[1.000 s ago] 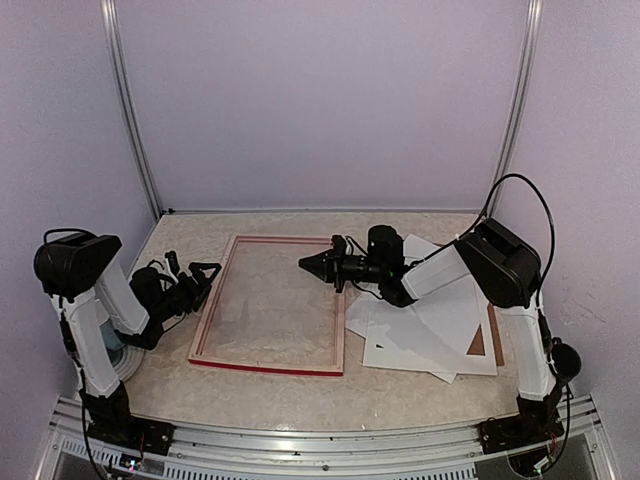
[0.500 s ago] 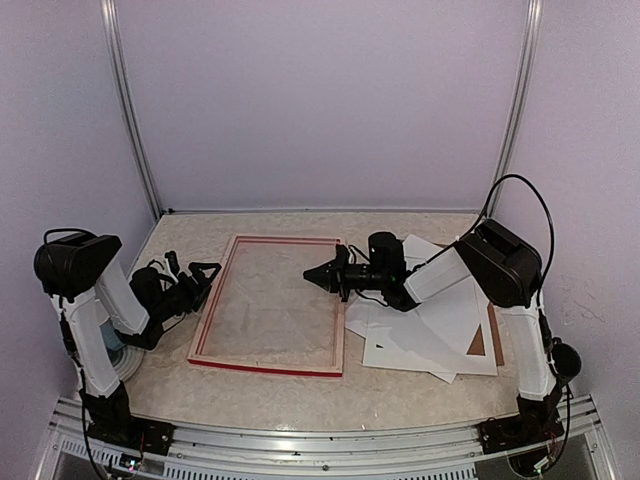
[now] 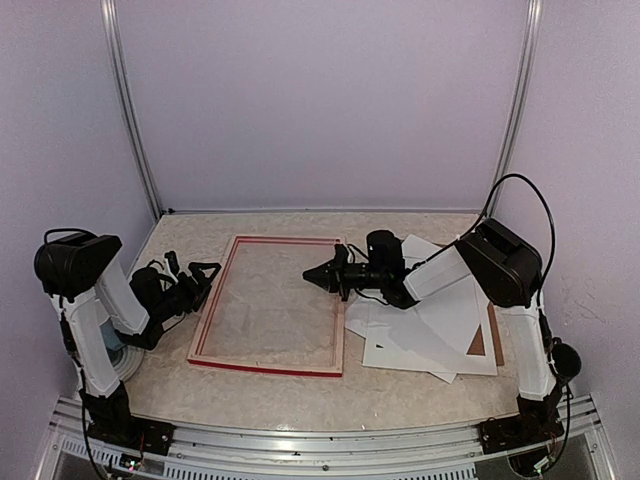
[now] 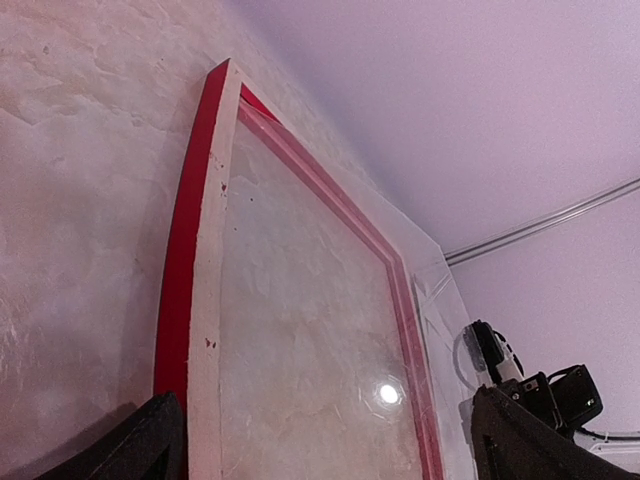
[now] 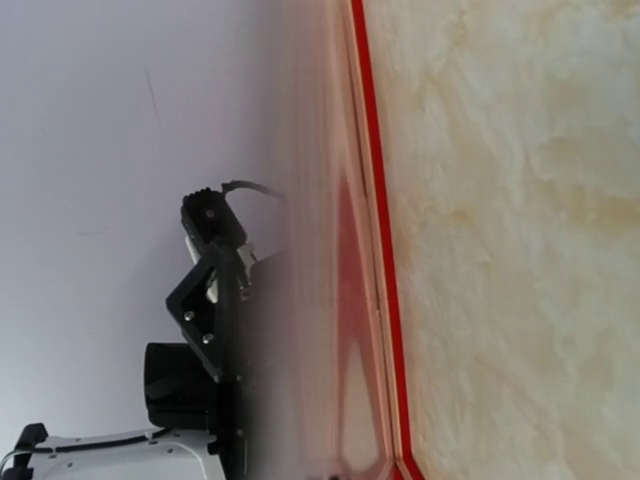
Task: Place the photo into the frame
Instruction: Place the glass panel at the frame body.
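Note:
The frame (image 3: 268,366) lies flat on the table, pale wood back up and red edges showing. It also shows in the left wrist view (image 4: 205,250) and in the right wrist view (image 5: 376,200). My left gripper (image 3: 200,275) is open and empty just off the frame's left rail, with its fingertips (image 4: 150,440) at the bottom corners of its view. My right gripper (image 3: 312,275) points left, low over the frame's right side. Its jaws look shut on the edge of the clear pane (image 4: 435,290), which is a blurred band in the right wrist view. I cannot tell which sheet is the photo.
A pile of white sheets (image 3: 430,320) lies right of the frame under my right forearm. Brown hardboard (image 3: 494,335) shows beneath it. The back wall and its corner rails close the far side. The left arm's base stands near the table's left edge.
My right gripper has moved a little toward the near right, from further inside the frame toward its right rail. The left arm and the frame have not moved.

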Controlling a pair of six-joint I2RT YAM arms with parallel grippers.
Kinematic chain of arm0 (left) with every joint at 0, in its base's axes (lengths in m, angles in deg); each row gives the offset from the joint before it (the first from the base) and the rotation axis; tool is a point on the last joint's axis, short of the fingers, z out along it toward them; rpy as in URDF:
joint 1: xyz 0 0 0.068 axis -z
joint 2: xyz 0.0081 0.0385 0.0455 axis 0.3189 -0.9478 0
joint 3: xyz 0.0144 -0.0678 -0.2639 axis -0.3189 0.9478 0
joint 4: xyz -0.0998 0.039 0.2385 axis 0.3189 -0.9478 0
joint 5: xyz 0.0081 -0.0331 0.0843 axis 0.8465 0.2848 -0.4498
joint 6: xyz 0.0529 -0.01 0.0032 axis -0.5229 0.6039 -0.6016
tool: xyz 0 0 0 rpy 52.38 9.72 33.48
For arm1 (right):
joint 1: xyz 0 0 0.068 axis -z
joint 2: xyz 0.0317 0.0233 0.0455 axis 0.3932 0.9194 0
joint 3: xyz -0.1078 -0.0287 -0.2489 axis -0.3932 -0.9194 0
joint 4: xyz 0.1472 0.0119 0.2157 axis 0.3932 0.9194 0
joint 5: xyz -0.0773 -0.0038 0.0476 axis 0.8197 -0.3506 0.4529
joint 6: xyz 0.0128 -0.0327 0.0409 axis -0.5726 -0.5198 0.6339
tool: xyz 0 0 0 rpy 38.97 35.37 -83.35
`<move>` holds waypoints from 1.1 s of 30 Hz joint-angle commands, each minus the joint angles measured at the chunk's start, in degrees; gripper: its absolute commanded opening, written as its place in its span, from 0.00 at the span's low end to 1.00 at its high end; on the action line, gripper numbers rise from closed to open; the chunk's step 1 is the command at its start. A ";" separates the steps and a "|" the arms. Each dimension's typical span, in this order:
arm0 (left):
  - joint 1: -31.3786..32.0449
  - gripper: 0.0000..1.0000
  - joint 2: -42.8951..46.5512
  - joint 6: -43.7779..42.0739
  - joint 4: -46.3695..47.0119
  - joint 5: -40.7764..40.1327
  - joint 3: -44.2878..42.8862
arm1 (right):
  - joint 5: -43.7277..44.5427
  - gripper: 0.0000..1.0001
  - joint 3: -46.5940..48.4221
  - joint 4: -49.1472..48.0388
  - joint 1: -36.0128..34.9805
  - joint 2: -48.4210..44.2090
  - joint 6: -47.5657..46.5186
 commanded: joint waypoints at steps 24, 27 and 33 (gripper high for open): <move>0.88 0.99 -2.78 1.45 -1.04 2.78 0.60 | -0.55 0.34 7.60 22.39 -0.19 -3.44 -14.99; 0.88 0.99 -2.74 1.43 -1.01 2.77 0.60 | 0.01 0.37 8.19 24.64 -0.24 -3.77 -16.45; 0.88 0.99 -2.91 1.44 -1.01 2.70 0.60 | 1.76 0.41 9.52 29.20 -0.24 -5.01 -19.42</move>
